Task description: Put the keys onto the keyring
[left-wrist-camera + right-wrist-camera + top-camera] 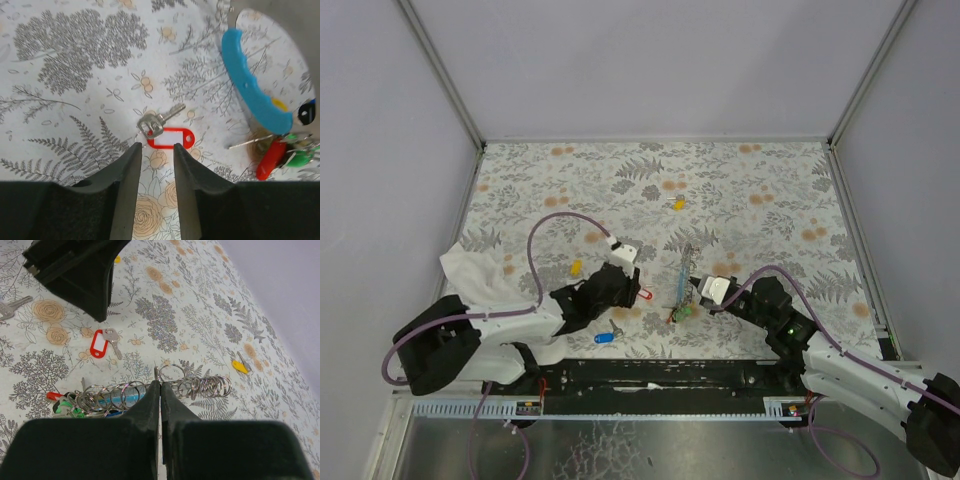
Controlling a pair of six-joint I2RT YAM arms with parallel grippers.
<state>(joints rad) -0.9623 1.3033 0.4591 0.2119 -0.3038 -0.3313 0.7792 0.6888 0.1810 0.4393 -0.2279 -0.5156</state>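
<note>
While right hand (159,384) pinches keyring (205,387), red key (167,136) just beyond left hand (156,148)

You see red-tagged key (161,125) – bright bare-metal blade, glossy red plastic tag, white paper insert | keyring (212,387) – shiny polished wire loops | blue end piece (250,85) – smooth plastic, soft sheen | your left gripper (156,149) fingers (125,190) – matt black, faintly grainy | table cover (770,190) – smooth printed sheet | white cloth (470,272) – soft, matt, creased
</note>
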